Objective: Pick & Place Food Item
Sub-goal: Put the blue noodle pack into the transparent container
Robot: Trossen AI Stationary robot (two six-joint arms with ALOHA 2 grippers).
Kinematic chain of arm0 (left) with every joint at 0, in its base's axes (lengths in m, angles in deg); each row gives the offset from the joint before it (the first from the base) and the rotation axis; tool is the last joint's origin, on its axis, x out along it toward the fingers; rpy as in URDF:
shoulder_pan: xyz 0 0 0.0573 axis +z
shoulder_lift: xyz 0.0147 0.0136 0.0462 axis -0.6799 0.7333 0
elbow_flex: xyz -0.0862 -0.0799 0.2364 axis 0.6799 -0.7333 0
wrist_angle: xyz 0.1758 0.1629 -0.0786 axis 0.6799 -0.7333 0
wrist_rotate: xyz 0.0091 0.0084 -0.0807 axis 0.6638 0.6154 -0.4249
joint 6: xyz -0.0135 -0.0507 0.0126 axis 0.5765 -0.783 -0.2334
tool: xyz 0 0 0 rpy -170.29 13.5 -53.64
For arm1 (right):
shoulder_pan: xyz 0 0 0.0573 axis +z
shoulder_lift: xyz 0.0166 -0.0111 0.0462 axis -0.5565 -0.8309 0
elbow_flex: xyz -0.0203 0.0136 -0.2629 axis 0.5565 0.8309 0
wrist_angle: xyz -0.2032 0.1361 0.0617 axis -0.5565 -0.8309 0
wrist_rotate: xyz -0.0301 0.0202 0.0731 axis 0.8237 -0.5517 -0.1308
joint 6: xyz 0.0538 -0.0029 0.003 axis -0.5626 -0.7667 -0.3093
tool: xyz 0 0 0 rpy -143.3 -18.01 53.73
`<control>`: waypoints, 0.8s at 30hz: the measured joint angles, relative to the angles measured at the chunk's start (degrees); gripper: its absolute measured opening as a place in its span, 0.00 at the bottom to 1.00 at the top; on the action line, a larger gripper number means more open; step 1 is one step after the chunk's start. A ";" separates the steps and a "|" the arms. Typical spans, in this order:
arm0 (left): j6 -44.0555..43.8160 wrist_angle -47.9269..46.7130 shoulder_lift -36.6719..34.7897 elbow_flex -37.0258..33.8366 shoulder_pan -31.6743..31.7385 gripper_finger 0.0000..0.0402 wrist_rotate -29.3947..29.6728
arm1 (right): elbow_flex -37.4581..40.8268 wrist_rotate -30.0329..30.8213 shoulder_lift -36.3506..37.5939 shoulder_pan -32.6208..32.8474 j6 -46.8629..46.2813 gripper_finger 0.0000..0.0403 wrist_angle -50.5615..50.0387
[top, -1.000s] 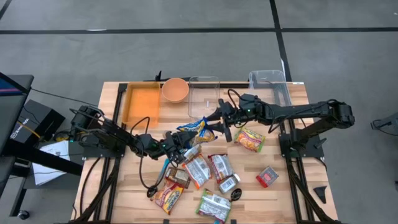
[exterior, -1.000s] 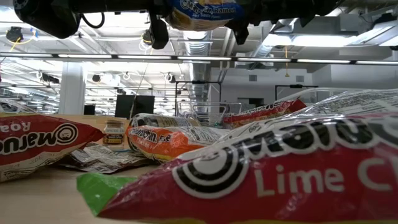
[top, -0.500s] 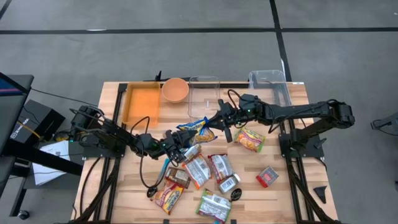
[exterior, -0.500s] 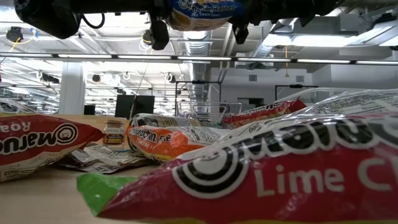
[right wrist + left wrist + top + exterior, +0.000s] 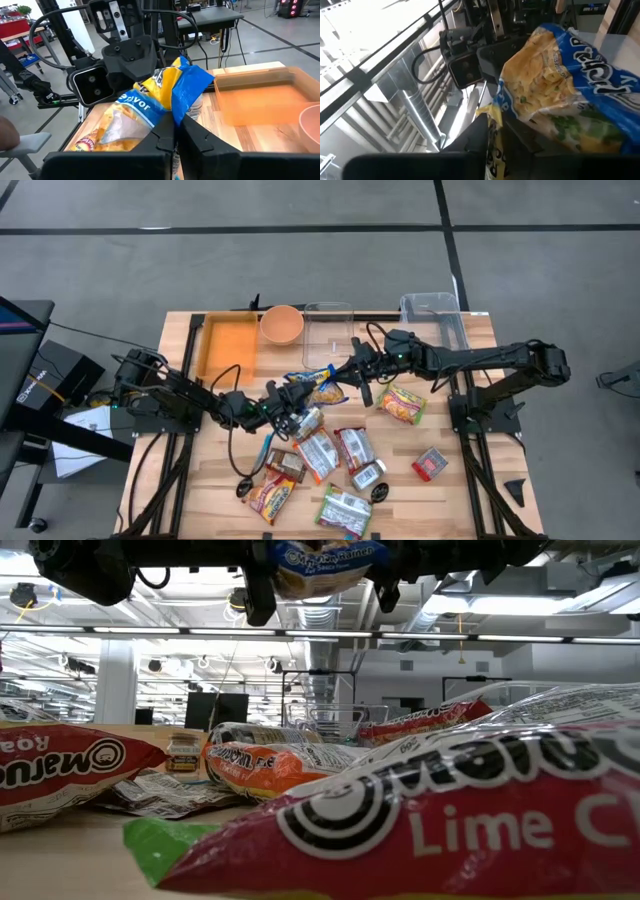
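Note:
A blue and yellow noodle packet (image 5: 312,384) hangs above the table's middle, between my two grippers. My left gripper (image 5: 288,397) is opening to let go of the packet's left end. My right gripper (image 5: 346,374) is shut on its right end. The packet shows at the top of the low view (image 5: 325,558), well above the packets on the table. It also shows in the left wrist view (image 5: 560,85) and in the right wrist view (image 5: 145,107). My left gripper is letting go of the packet's end seam (image 5: 495,112) between its two fingers, coming level from the table's left. The packet is lifted clear and stretches away from the fingers toward the other gripper. My right gripper pinches the packet's blue end flap (image 5: 184,102) between its two fingers, coming level from the table's right. The packet is clear of the table and reaches from the fingers toward the left gripper.
At the far edge stand an orange tray (image 5: 228,345), an orange bowl (image 5: 282,324) and two clear bins (image 5: 327,330) (image 5: 433,315). Several noodle packets (image 5: 320,455) lie below and nearer; another lies at the right (image 5: 403,403), beside a small red box (image 5: 430,464).
The left gripper has moved a little, and the right gripper has stayed in place. The right one has shut on the packet's right end, and the left one is opening.

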 joint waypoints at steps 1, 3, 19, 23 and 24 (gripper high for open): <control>-0.46 0.00 0.00 0.00 -0.02 0.16 0.23 | 0.00 0.00 0.00 0.02 0.00 0.01 0.00; -2.30 0.00 0.00 0.00 -0.31 0.20 0.64 | 0.00 -0.04 0.00 0.00 0.00 0.02 0.02; -1.47 -5.25 -6.15 0.00 -6.91 0.44 14.59 | 0.02 -0.31 0.76 0.07 1.04 0.02 -1.11; -5.40 -9.92 -10.58 0.00 -8.90 0.47 18.83 | 0.04 -0.31 1.92 0.07 1.47 0.02 -2.45; -7.12 -11.85 -11.78 0.00 -9.31 0.47 19.68 | 0.04 -0.29 2.25 0.07 1.73 0.02 -3.01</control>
